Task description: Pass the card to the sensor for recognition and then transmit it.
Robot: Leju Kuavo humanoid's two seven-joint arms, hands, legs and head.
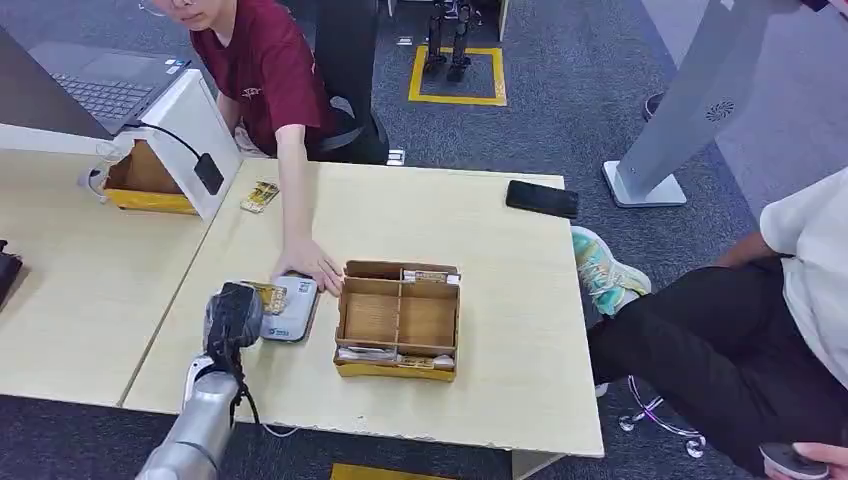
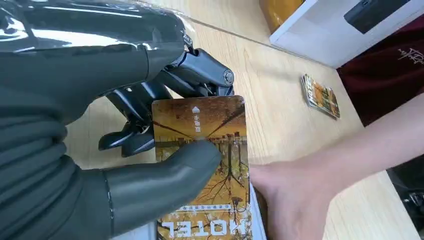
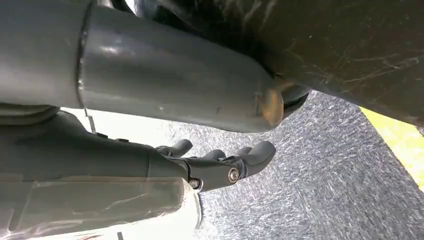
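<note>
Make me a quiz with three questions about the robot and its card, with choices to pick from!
1. Where is the black phone?
A. far edge of the table
B. inside the wooden box
C. on the floor

2. What colour is the shirt of the person touching the sensor?
A. dark red
B. green
C. blue

3. What is the left hand doing?
A. holding the card
B. lying flat
C. pressing the phone

Answers: 1 A, it lies by the table's far edge. 2 A, the shirt is maroon. 3 A, thumb and fingers pinch it.

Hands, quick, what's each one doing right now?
Left hand: holding the hotel card, pinched between thumb and fingers.
Right hand: open, holding nothing, over the carpet.
</note>
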